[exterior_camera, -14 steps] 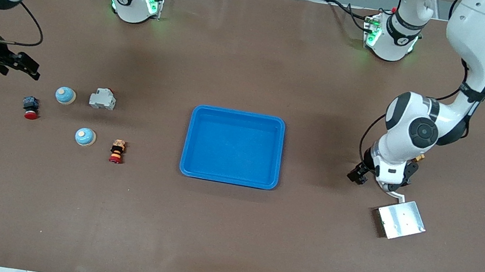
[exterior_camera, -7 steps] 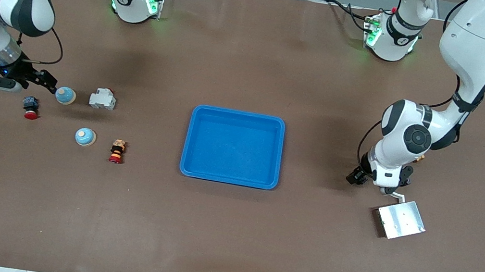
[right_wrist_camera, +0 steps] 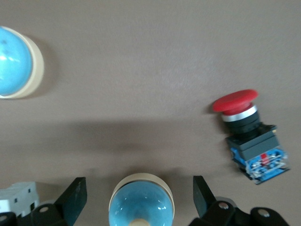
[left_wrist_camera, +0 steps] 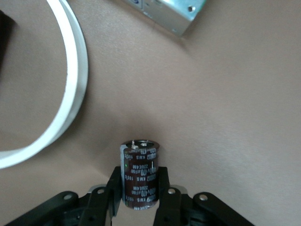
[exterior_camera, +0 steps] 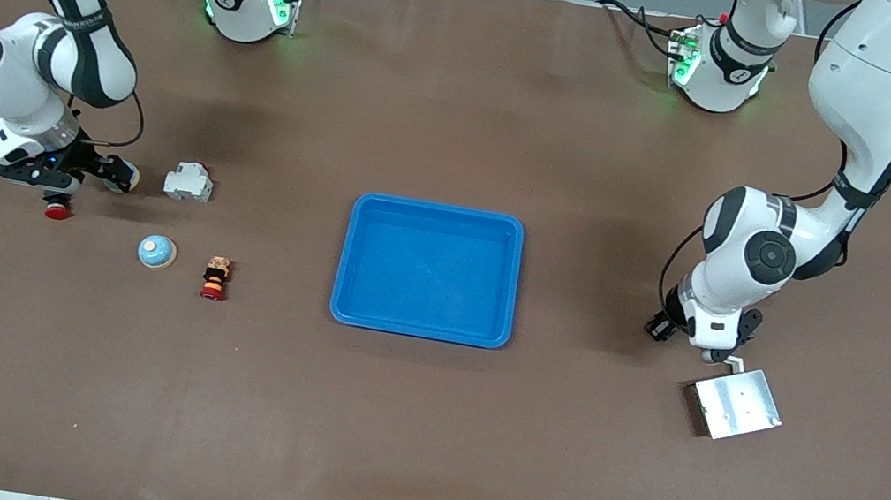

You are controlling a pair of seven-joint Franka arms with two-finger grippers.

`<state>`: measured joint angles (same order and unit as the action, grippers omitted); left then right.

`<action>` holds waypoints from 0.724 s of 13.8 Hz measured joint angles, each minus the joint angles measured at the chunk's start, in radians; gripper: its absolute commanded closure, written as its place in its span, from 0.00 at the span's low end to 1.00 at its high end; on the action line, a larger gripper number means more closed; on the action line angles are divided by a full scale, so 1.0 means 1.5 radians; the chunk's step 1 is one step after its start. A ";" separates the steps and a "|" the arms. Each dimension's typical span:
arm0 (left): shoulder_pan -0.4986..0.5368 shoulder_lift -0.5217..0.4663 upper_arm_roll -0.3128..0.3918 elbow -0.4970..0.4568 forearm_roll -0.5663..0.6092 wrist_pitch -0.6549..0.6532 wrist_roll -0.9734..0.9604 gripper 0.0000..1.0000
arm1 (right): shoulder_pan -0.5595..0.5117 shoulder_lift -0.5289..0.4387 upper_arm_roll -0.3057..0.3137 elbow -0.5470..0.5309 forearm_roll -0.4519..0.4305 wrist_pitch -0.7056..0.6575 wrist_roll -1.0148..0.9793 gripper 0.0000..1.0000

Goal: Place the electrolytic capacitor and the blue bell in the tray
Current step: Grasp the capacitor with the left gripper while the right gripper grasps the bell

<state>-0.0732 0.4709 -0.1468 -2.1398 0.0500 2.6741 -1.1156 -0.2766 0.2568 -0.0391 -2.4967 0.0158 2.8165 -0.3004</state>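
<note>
Front view: bright blue rectangular plastic tray mid-counter, nothing in it; right claw low over pale blue dome bell, near white block.

Left wrist view: left claw pinching dark brown cylindrical electrolytic capacitor — on its side on brown counter.

Right wrist view: right claw spread — fingers flank bell.

Two blue bells, two red pushbuttons, one tray, one capacitor.

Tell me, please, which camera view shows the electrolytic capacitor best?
The left wrist view: the dark capacitor lies on its side between the left pincer's shut fingers, printing readable. In the front view the left arm's hand hides it. The right wrist view does not show it.
</note>
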 measured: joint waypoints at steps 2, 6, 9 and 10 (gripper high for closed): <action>-0.021 -0.005 -0.005 0.006 0.002 0.000 -0.044 1.00 | -0.004 0.008 0.000 0.000 0.000 0.000 0.000 0.00; -0.123 -0.015 -0.007 0.034 0.003 -0.006 -0.188 1.00 | -0.010 0.010 0.000 -0.009 0.000 0.000 0.000 0.00; -0.206 -0.015 -0.007 0.082 0.003 -0.028 -0.285 1.00 | -0.011 0.010 0.000 -0.013 0.000 0.000 0.000 0.00; -0.230 -0.014 -0.007 0.097 0.003 -0.037 -0.315 1.00 | -0.011 0.010 0.000 -0.016 0.000 0.000 0.000 0.00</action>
<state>-0.4183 0.4492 -0.1572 -1.9940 0.0547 2.6187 -1.5875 -0.2930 0.2721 -0.0393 -2.5205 0.0159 2.8169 -0.3008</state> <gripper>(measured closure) 0.661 0.000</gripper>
